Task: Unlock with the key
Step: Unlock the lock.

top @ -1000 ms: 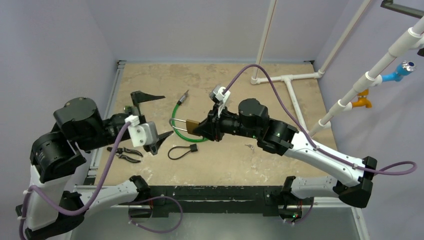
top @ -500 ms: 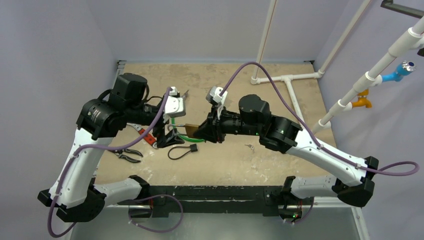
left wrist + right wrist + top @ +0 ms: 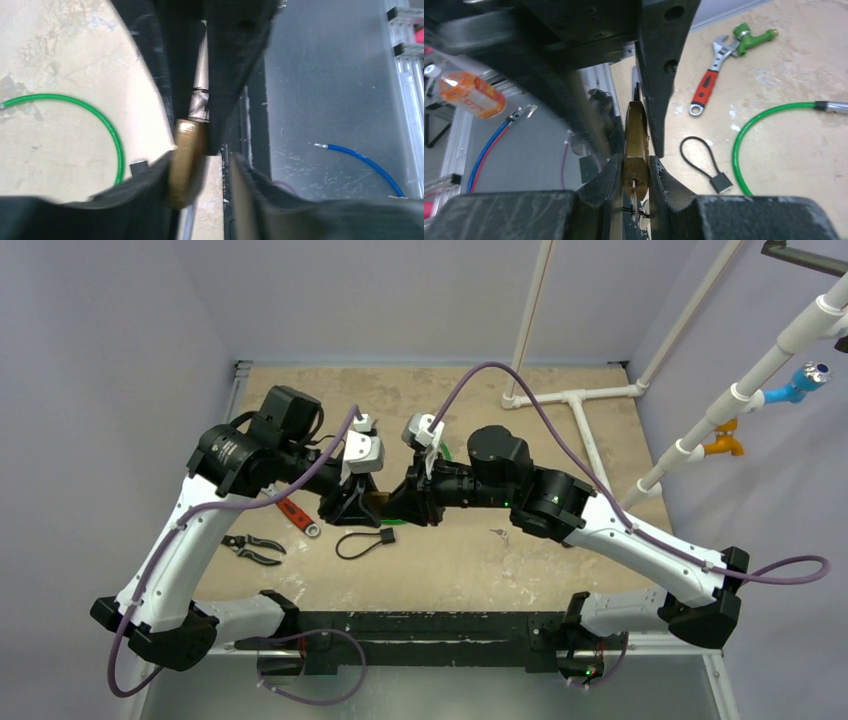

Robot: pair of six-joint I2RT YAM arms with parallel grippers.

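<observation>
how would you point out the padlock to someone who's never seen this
Look at the middle of the tan table. The brass padlock is there, clamped in the right hand. Unlike the small black loop lock lying nearby, it is gold-coloured metal.

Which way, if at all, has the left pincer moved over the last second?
Yes. Judged against the pliers, the left pincer has swung right, from near them to the padlock held by the right pincer.

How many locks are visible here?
2: the brass padlock, held in the right gripper; a small black cable lock lying on the table. Others may be hidden.
</observation>
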